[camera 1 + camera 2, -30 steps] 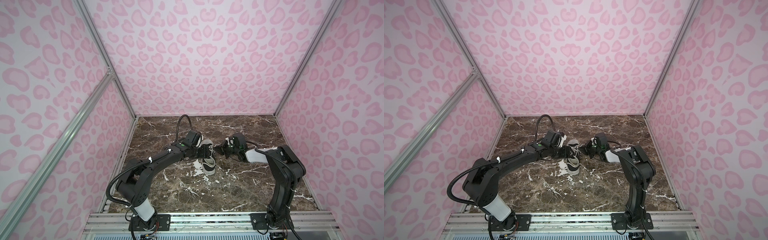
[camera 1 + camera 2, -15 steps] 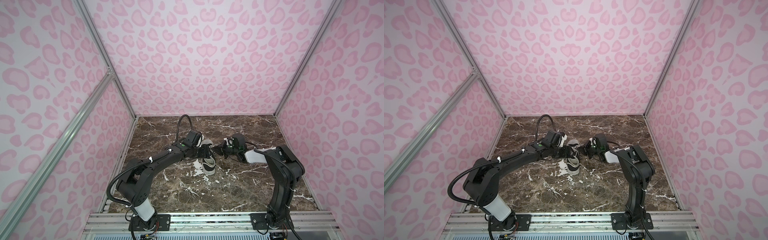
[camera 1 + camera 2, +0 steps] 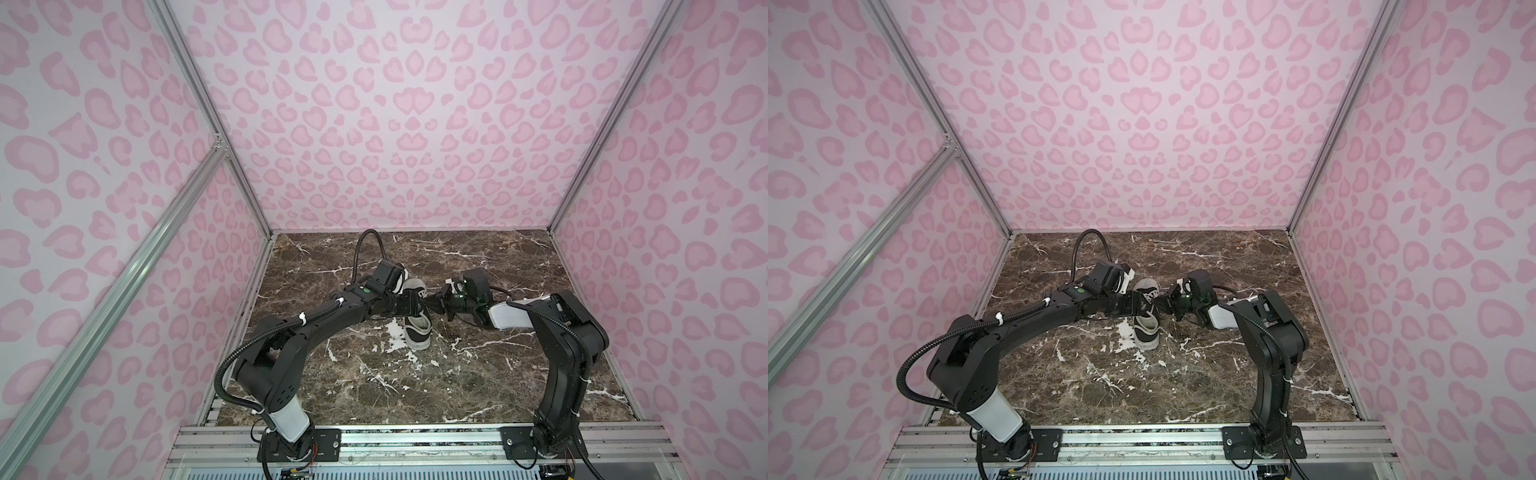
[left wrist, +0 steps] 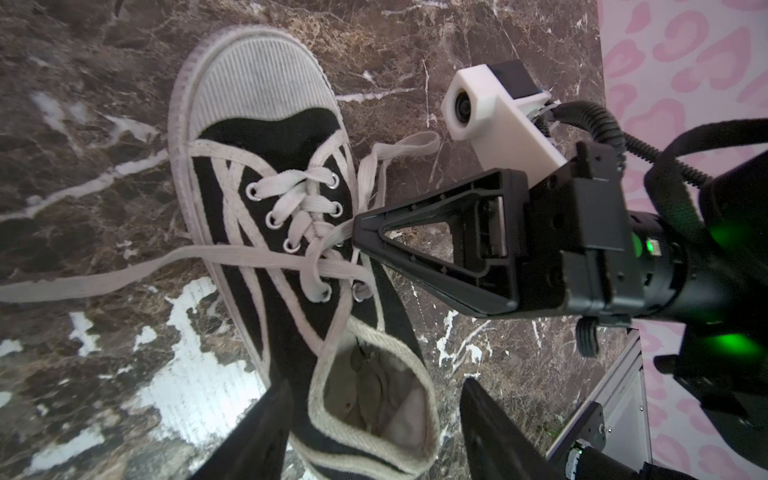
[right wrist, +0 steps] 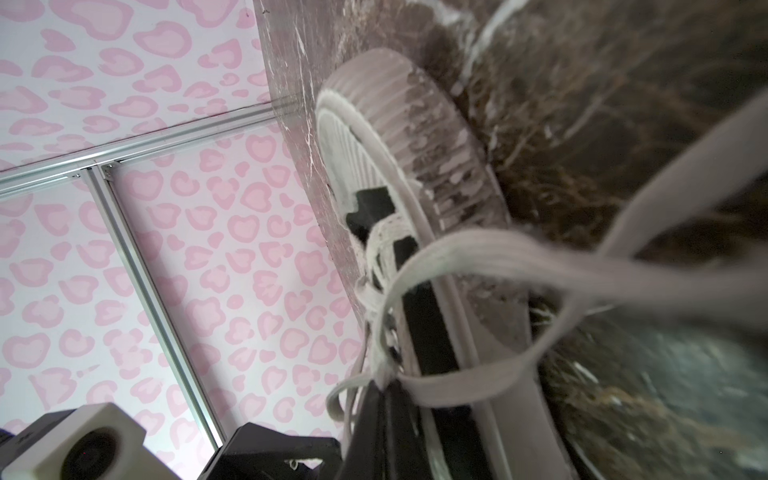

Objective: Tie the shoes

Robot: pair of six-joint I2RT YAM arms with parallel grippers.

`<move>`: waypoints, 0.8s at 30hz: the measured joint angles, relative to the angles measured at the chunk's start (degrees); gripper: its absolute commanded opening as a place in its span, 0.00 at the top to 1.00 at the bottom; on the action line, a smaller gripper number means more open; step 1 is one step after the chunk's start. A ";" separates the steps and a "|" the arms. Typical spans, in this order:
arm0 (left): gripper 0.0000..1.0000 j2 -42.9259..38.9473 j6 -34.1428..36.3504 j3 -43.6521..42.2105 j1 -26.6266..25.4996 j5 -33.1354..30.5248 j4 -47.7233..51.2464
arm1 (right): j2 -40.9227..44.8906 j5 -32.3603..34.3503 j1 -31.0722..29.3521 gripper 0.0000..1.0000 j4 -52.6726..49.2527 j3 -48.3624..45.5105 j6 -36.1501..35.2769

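Pinching the lace (image 5: pixel 478 249) in the fully closed right gripper (image 4: pixel 356 232) beside the upper eyelets, seemingly to keep the crossing taut, while hovering over the middle of the shoe (image 3: pixel 417 332), flat at mid-table (image 3: pixel 374 386), with the left gripper (image 4: pixel 376 384) partly open and empty.

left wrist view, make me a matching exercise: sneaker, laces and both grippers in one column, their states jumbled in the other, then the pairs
1. black canvas sneaker with white ribbed rubber toe cap
2. off-white flat laces
3. left gripper
4. right gripper

a. shut, pinching a lace strand
b. open, fingers above the middle of the shoe
c. resting on the brown marble tabletop
d. no bow tied, one strand trailing over the marble

Pairs: 1-c, 2-d, 3-b, 4-a
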State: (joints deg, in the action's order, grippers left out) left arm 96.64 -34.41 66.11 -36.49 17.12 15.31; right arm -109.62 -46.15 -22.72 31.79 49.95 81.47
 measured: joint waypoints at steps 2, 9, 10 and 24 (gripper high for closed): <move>0.35 0.20 -0.02 0.00 0.00 0.15 -0.39 | 0.31 -0.24 -0.11 0.97 0.04 -0.09 0.04; 0.40 0.61 -0.44 -0.09 0.00 0.68 -0.59 | 0.66 -0.61 -0.15 0.97 1.36 -0.68 0.92; 0.41 0.66 -0.44 -0.09 0.00 0.72 -0.59 | 0.66 -0.63 -0.15 0.97 1.38 -0.70 0.92; 0.56 3.58 -1.05 1.07 0.00 2.05 -2.03 | 0.66 -2.34 -0.31 0.97 1.62 -0.70 1.42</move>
State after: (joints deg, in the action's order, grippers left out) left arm 100.22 -35.46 67.18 -36.49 19.18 13.28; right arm -108.97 -48.49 -23.03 33.41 49.25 82.89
